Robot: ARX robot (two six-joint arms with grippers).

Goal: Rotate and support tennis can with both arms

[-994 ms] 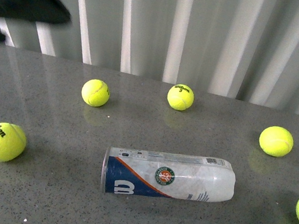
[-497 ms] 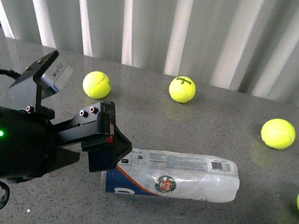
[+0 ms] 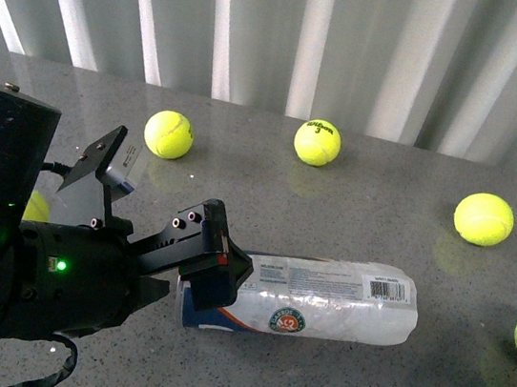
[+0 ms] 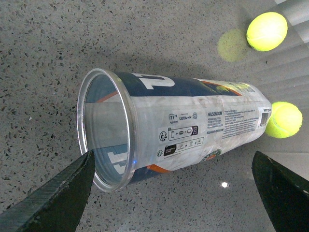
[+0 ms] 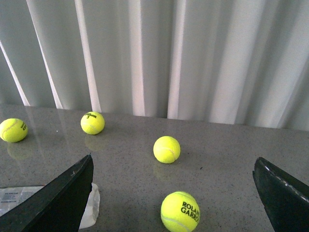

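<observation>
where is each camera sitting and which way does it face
Front view: on the robot's body, facing across the table to the curtain; the left arm shows at lower left.
Left wrist view: over the lying tennis can, looking at its open end; the open left gripper frames it.
Right wrist view: over the table, facing the curtain and four tennis balls; the open right gripper shows.
Shared: all three show the tennis can.

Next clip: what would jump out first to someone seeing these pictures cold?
The big black left arm fills the near left of the front view, its open hand at the open end of the tennis can, which lies on its side mid-table. Bright yellow tennis balls lie scattered on the grey table around it.
</observation>
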